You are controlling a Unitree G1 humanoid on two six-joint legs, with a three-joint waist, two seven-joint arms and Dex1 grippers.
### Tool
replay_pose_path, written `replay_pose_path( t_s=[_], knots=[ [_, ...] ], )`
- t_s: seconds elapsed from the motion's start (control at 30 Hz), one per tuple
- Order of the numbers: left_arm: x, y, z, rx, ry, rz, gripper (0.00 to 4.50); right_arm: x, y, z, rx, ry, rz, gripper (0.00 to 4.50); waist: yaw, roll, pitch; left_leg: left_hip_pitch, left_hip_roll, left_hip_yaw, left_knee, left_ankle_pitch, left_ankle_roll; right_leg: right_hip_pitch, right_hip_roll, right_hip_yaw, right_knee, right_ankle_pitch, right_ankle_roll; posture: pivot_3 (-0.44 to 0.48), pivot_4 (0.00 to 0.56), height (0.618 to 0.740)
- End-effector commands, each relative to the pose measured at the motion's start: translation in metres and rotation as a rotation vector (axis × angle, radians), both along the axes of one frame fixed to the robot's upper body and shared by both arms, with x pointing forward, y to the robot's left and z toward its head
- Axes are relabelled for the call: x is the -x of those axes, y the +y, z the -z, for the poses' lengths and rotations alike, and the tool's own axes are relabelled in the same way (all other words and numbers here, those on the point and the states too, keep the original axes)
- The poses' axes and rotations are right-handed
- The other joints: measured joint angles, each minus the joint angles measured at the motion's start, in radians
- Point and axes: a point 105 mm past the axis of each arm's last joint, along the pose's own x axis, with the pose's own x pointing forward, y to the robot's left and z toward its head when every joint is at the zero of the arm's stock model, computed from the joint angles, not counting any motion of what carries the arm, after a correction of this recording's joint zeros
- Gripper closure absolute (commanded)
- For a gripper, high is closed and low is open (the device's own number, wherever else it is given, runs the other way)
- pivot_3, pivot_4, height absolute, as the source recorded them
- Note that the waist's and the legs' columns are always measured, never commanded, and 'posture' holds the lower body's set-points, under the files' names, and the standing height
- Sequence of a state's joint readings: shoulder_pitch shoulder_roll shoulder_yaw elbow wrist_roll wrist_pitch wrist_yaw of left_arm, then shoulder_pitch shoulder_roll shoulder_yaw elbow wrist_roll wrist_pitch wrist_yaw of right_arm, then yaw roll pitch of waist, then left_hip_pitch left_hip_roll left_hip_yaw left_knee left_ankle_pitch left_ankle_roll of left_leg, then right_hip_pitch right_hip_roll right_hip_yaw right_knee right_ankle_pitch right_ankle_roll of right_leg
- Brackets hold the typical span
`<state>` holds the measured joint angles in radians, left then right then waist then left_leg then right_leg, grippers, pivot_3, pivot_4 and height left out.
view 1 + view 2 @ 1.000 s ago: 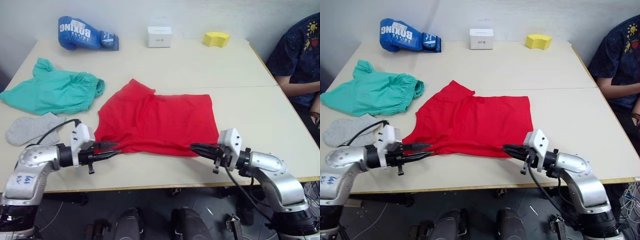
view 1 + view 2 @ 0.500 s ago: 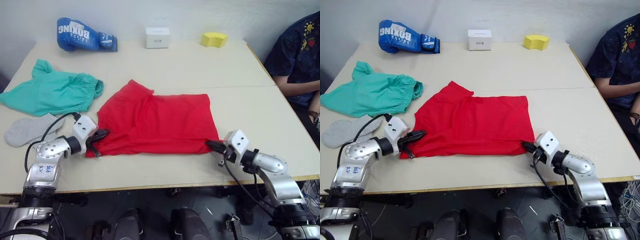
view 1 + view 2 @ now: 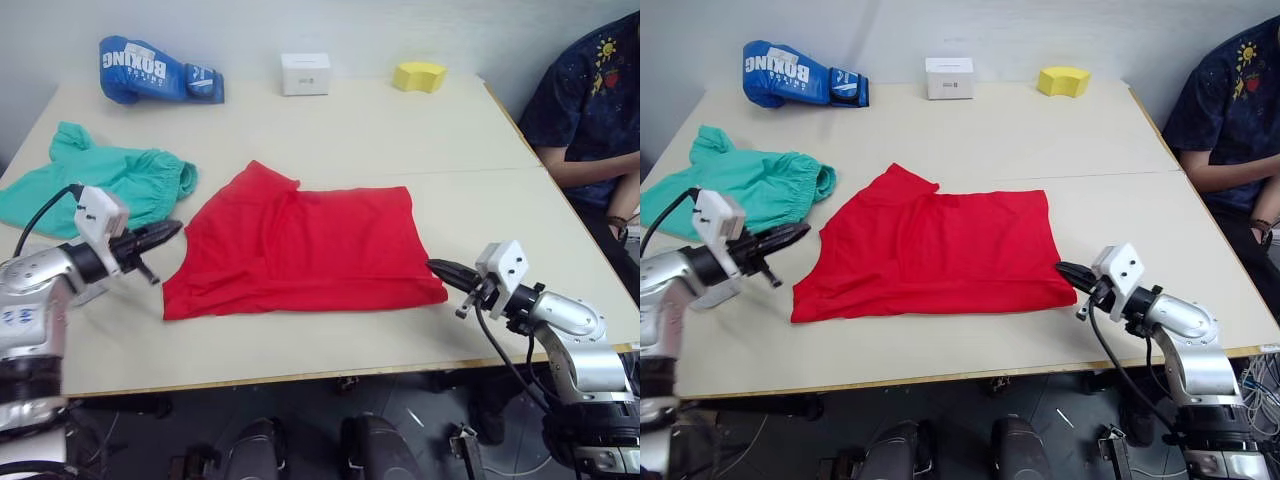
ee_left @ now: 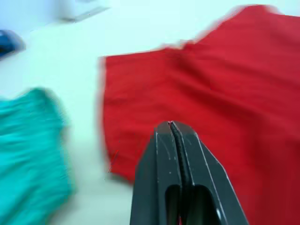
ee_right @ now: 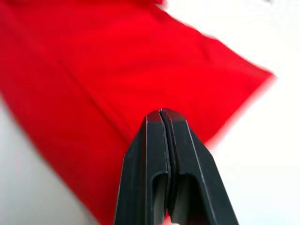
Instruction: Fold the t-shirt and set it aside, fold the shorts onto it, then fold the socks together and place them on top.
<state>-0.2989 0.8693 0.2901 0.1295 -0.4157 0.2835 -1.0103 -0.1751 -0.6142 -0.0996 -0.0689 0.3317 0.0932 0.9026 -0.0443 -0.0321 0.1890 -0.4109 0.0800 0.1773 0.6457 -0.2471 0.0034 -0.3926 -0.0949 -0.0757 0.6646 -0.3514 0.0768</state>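
The red t-shirt (image 3: 300, 250) lies flat on the table's middle, one sleeve pointing to the far left. Beside it on the left lie the teal shorts (image 3: 130, 175), partly behind my left arm. My left gripper (image 3: 172, 228) is shut and empty, hovering between the shorts and the t-shirt's left edge; its shut fingers (image 4: 171, 140) point over the red cloth. My right gripper (image 3: 436, 267) is shut and empty, just off the t-shirt's near right corner, its fingers (image 5: 161, 126) above the red cloth. The socks are hidden.
A blue boxing glove (image 3: 155, 70), a white box (image 3: 305, 73) and a yellow sponge (image 3: 419, 75) stand along the table's far edge. A person (image 3: 590, 110) sits at the right side. The table's front edge (image 3: 300, 375) runs close below the t-shirt.
Both grippers have let go of the t-shirt's near corners and drawn outward, the left one up and leftward, the right one rightward. The near hem now lies flat. The camera has shifted.
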Motion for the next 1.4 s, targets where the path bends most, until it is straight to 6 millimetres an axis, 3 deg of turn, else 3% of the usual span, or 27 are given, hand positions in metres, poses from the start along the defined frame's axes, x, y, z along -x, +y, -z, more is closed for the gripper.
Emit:
replay_pose_path(
  t_s=[0.03, 0.2, 0.33, 0.47, 0.67, 0.83, 0.93, 1.07, 1.2, 1.4],
  knots=[
    [0.027, -0.029, 0.026, -0.081, 0.122, 0.171, 4.48, 0.013, 0.029, 0.011, 0.012, 0.021, -0.096, 4.5, 0.0, 0.001, 0.0, 0.002, 0.0, 0.0, 0.0, 0.0, -0.001, 0.002, 0.0, 0.001, 0.0, 0.0, -0.001, 0.0, 0.15, 0.74],
    [0.022, -0.046, 0.058, -0.128, 0.139, 0.137, 4.48, 0.009, 0.035, 0.031, 0.018, 0.052, -0.054, 4.5, 0.017, 0.001, 0.0, 0.002, 0.0, 0.0, 0.0, -0.001, 0.0, 0.002, -0.001, 0.001, -0.001, 0.0, -0.001, 0.0, 0.15, 0.74],
    [0.01, -0.037, 0.079, -0.222, 0.157, 0.058, 4.48, 0.009, 0.027, 0.051, 0.076, 0.102, -0.046, 4.5, 0.017, 0.001, 0.0, 0.002, -0.001, 0.0, 0.0, -0.002, -0.001, 0.002, -0.002, 0.001, -0.002, 0.001, -0.003, 0.0, 0.15, 0.74],
    [-0.008, -0.032, 0.059, -0.091, 0.101, -0.02, 4.48, 0.007, 0.021, 0.054, 0.088, 0.108, -0.04, 4.5, 0.015, 0.002, -0.001, 0.003, 0.0, 0.0, -0.001, -0.001, 0.0, 0.002, -0.002, 0.001, -0.001, 0.001, -0.003, 0.0, 0.15, 0.74],
    [-0.004, -0.028, 0.051, -0.045, 0.147, 0.004, 4.48, 0.009, 0.014, 0.061, 0.112, 0.141, -0.031, 4.5, 0.013, 0.002, -0.001, 0.003, 0.001, 0.0, -0.001, -0.001, 0.0, 0.002, -0.001, 0.0, 0.0, 0.001, -0.003, 0.0, 0.15, 0.74],
    [0.007, -0.038, 0.037, 0.069, 0.201, 0.1, 4.48, 0.006, 0.009, 0.063, 0.122, 0.15, -0.013, 4.5, 0.014, 0.001, -0.002, 0.003, 0.001, 0.0, 0.0, -0.001, 0.0, 0.002, -0.001, 0.0, -0.001, 0.001, -0.003, 0.0, 0.15, 0.74],
    [-0.002, -0.037, 0.029, 0.097, 0.163, 0.07, 4.48, 0.005, 0.007, 0.064, 0.129, 0.156, -0.004, 4.5, 0.016, 0.0, -0.002, 0.003, 0.0, 0.0, 0.0, -0.001, 0.0, 0.003, -0.001, 0.001, 0.0, 0.001, -0.003, 0.0, 0.15, 0.74],
    [-0.016, -0.045, 0.041, 0.042, 0.157, 0.052, 4.48, 0.006, 0.008, 0.066, 0.128, 0.165, -0.011, 4.5, 0.017, 0.0, -0.002, 0.004, 0.0, 0.0, 0.0, -0.001, 0.0, 0.004, -0.001, 0.0, -0.001, 0.001, -0.003, 0.0, 0.15, 0.74],
    [-0.01, -0.052, 0.058, -0.057, 0.205, 0.128, 4.48, 0.007, 0.011, 0.065, 0.125, 0.165, -0.018, 4.5, 0.016, 0.0, -0.002, 0.004, 0.0, 0.0, 0.0, -0.001, 0.0, 0.004, -0.001, 0.0, -0.001, 0.001, -0.003, 0.0, 0.15, 0.74],
    [-0.01, -0.042, 0.054, -0.042, 0.207, 0.12, 4.48, 0.007, 0.009, 0.064, 0.129, 0.163, -0.01, 4.5, 0.014, 0.0, -0.002, 0.004, 0.001, 0.0, 0.0, -0.001, 0.0, 0.003, -0.001, 0.001, -0.001, 0.001, -0.003, 0.0, 0.15, 0.74]
  ],
)
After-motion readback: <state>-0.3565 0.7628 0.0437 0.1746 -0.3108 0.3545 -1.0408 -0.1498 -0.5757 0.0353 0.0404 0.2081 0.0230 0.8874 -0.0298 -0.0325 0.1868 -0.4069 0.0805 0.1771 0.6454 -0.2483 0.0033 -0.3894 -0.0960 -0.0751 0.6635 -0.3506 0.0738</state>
